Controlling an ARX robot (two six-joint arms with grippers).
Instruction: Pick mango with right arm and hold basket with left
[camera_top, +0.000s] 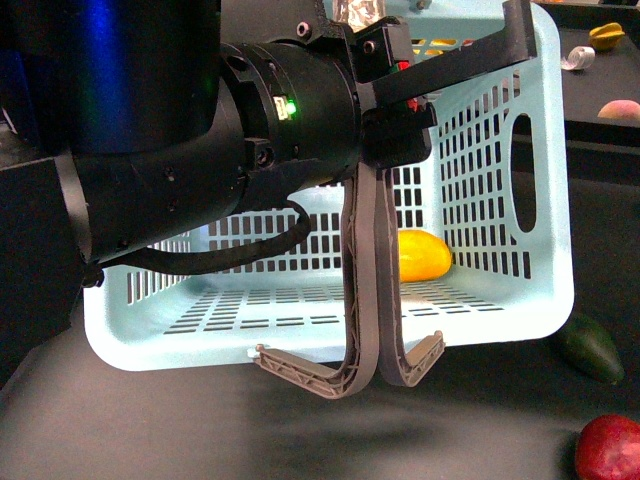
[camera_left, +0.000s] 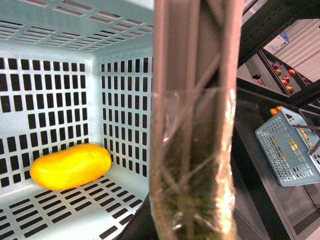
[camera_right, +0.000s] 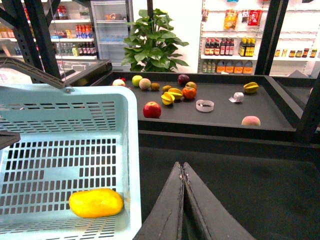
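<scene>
The pale blue basket (camera_top: 500, 190) hangs tipped on its side above the dark table. Both of its grey-brown handles (camera_top: 362, 290) are pressed together in my left gripper (camera_top: 388, 105), which is shut on them at the end of the bulky black arm (camera_top: 200, 150). In the left wrist view the handles (camera_left: 192, 125) fill the middle. The yellow mango (camera_top: 422, 255) lies inside the basket on the lower slotted wall, also seen as the mango (camera_left: 70, 166) and the mango (camera_right: 96, 202). My right gripper (camera_right: 182, 165) is shut and empty, outside the basket's rim (camera_right: 131, 150), over the table.
A dark green fruit (camera_top: 590, 347) and a red fruit (camera_top: 608, 448) lie on the table right of the basket. Behind, a raised counter holds a red apple (camera_right: 152, 109), a starfruit (camera_right: 250, 87), a peach (camera_right: 250, 121) and a tape roll (camera_right: 204, 105). A second basket (camera_left: 287, 147) stands far off.
</scene>
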